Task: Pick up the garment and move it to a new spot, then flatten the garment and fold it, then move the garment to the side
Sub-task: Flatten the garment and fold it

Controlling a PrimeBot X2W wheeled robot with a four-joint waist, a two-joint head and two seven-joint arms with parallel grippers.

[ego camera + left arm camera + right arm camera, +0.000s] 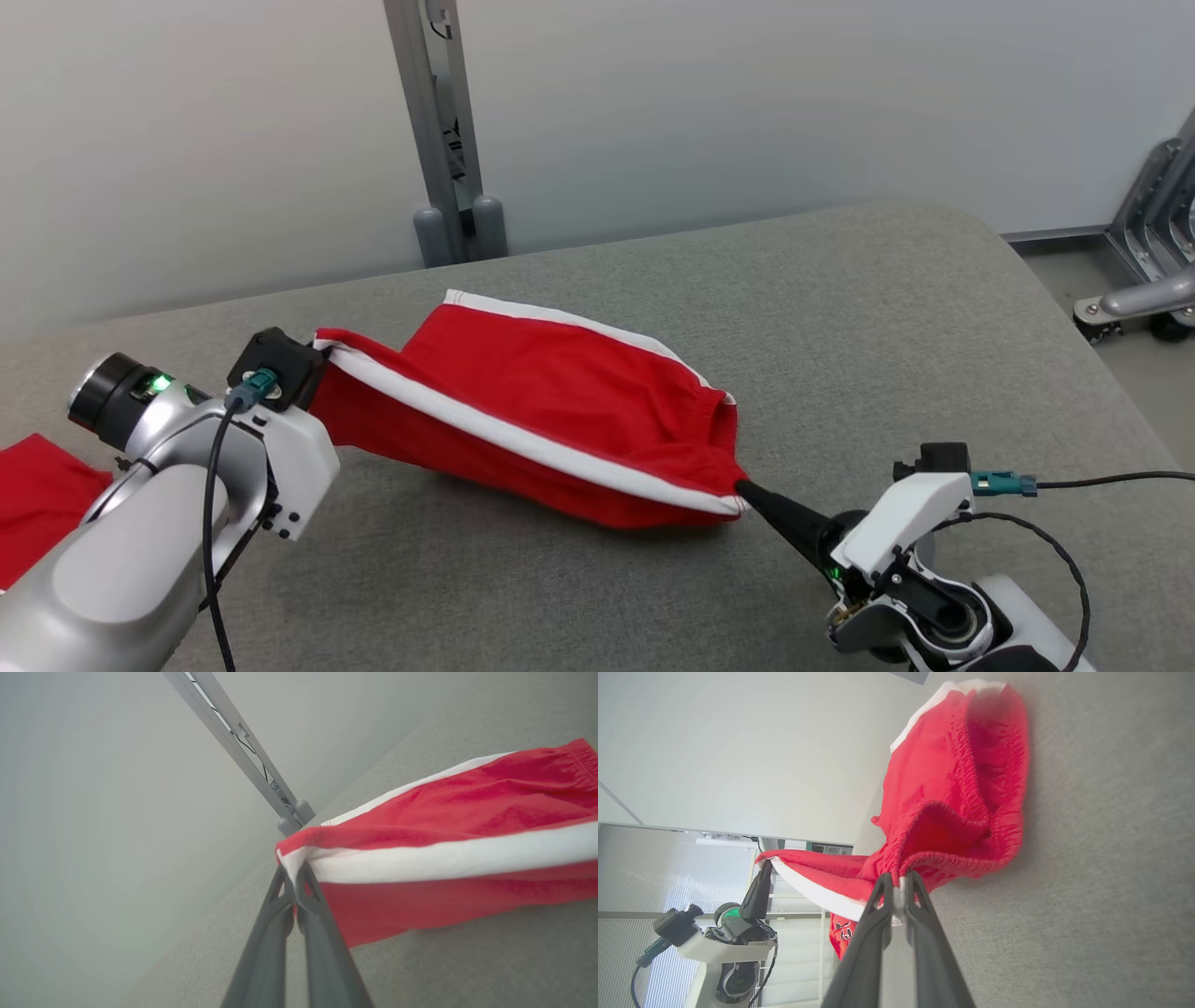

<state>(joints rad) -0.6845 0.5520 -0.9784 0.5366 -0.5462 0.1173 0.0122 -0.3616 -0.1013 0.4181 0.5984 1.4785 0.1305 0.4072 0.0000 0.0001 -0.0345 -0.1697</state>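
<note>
Head view: taken from above, pitched forward and down over the bench (887,308), mid range. Left wrist view: sighted along its jaws, close, low over the bench. Right wrist view: rolled sideways, close. Garment (560,401) and bench shared by all three; left arm (714,952) also caught by the right wrist view.

The garment (551,401) stretches across the middle of the table (887,308), partly resting on it, with the left gripper (293,877) pinching its left end and the right gripper (742,487) pinching its right, nearer corner. A second cloth (37,504) lies at the table's left edge, left of the left arm. An upright post (439,121) stands behind the table's far edge, and a frame (1148,243) stands on the floor beyond its right side.
</note>
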